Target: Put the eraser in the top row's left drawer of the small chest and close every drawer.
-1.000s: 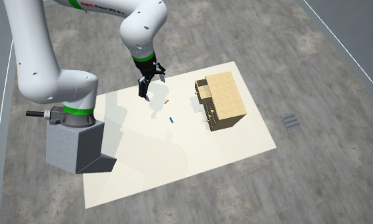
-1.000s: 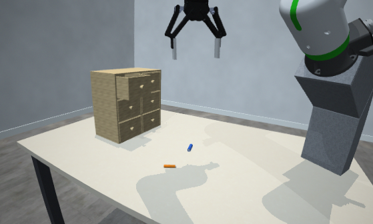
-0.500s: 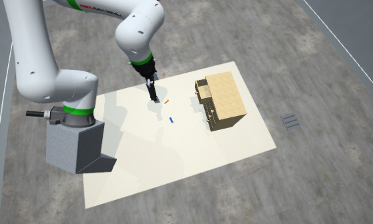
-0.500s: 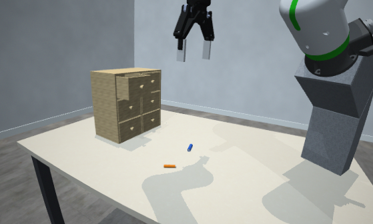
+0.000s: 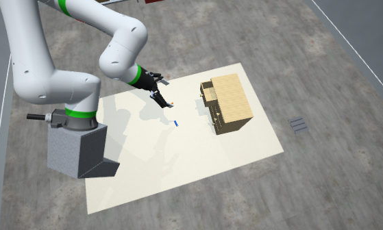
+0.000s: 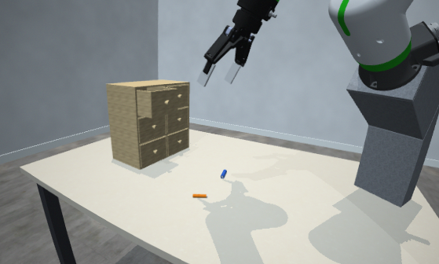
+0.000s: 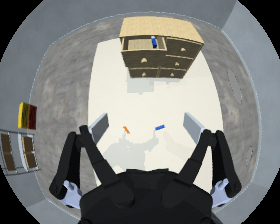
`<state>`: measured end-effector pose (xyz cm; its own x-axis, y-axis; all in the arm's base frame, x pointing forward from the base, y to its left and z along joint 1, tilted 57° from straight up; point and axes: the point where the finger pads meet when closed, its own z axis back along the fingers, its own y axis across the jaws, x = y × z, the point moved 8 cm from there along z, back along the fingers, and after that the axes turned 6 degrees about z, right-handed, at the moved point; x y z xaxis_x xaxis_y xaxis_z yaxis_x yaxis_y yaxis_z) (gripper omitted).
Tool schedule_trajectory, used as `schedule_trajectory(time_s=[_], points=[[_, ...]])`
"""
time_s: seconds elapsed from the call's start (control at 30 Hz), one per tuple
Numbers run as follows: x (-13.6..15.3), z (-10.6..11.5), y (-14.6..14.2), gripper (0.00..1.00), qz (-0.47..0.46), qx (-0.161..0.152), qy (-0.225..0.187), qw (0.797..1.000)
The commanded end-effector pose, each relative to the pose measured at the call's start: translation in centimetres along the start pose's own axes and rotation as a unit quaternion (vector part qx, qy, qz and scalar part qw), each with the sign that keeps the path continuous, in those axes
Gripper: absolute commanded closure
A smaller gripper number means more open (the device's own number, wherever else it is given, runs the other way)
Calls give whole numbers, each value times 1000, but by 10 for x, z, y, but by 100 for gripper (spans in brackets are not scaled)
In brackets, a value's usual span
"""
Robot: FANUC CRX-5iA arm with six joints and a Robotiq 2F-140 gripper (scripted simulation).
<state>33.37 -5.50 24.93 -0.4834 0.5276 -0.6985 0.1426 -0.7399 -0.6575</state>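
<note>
The small wooden chest (image 5: 233, 99) (image 6: 122, 118) (image 7: 163, 27) stands on the cream table (image 5: 192, 157) (image 6: 103, 188). Its top left drawer (image 5: 209, 93) (image 6: 154, 101) (image 7: 139, 44) is pulled partly out; the other drawers are in. In the wrist view a small blue thing (image 7: 153, 42) lies inside that open drawer. A small blue piece (image 5: 176, 123) (image 6: 223, 174) (image 7: 159, 127) and a small orange piece (image 5: 172, 103) (image 6: 199, 196) (image 7: 126, 129) lie on the table in front of the chest. I cannot tell which is the eraser. My gripper (image 5: 168, 94) (image 6: 217, 78) (image 7: 146, 119) is open and empty, high above these two pieces.
The robot's grey pedestal (image 5: 76, 150) (image 6: 397, 149) stands at the table's edge away from the chest. A floor grate (image 5: 298, 124) lies beyond the table. A shelf with books (image 7: 18, 149) shows at the left of the wrist view.
</note>
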Motion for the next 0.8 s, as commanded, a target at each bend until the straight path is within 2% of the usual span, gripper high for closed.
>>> schedule_trajectory(time_s=[0.0, 0.03, 0.2, 0.37, 0.53, 0.77], points=[[7, -24, -1, 0, 5, 4, 78, 997], [7, -24, -1, 0, 5, 4, 78, 997], [13, -45, -2, 0, 4, 12, 150, 989], [16, -61, -2, 0, 4, 17, 199, 980], [19, -73, -3, 0, 4, 19, 232, 973], [20, -80, -3, 0, 3, 21, 254, 967]])
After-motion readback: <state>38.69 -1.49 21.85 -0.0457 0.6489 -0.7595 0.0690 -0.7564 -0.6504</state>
